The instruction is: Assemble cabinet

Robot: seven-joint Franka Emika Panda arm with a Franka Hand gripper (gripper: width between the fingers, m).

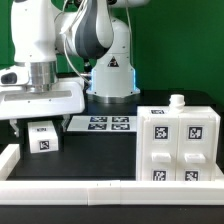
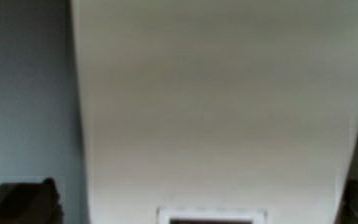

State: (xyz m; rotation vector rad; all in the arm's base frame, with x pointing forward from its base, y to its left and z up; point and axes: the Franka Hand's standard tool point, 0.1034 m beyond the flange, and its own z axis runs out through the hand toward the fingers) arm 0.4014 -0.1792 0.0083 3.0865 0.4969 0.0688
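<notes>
The cabinet (image 1: pixel 180 146) stands at the exterior view's right, a white box with square tags on its front and a small knob (image 1: pixel 177 101) on top. My gripper (image 1: pixel 40 113) hangs at the left, far from the cabinet, just above a small white tagged block (image 1: pixel 42 138). In the wrist view a plain white face (image 2: pixel 220 110) fills the middle, with the edge of a tag (image 2: pixel 211 215) at one end. My gripper (image 2: pixel 194 205) stands open around it. The dark fingertips (image 2: pixel 25 202) sit apart from its sides, and a gap shows beside the white face.
The marker board (image 1: pixel 100 124) lies on the black table between the block and the arm's base (image 1: pixel 112 80). A low white rail (image 1: pixel 100 186) runs along the front and up the left side. A green wall stands behind.
</notes>
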